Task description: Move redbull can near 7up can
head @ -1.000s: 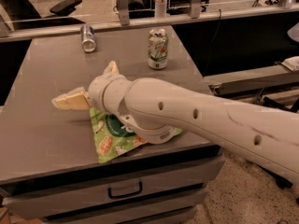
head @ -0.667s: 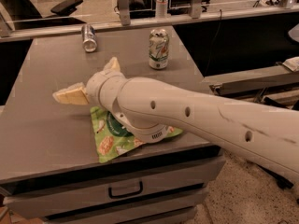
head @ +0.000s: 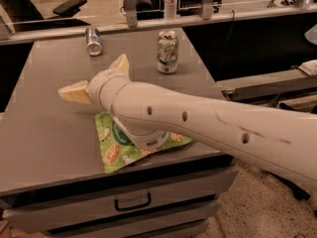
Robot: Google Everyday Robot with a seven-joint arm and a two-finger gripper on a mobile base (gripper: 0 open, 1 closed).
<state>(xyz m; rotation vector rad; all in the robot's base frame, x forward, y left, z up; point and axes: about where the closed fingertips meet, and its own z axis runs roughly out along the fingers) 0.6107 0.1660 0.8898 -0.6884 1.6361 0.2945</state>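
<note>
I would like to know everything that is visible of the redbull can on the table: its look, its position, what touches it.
The redbull can is slim, silver-grey metal with a shiny end. It sits at the far side of the grey table; whether it stands or lies is hard to tell. Only the table touches it. The 7up can stands apart, to its right in the picture. The robot's hand, open and empty, is nearer the camera and clear of it.

text: none readable; 7up can [head: 167,52] label unclear | gripper [head: 90,77]: spread wide; over table [head: 49,133] middle
</note>
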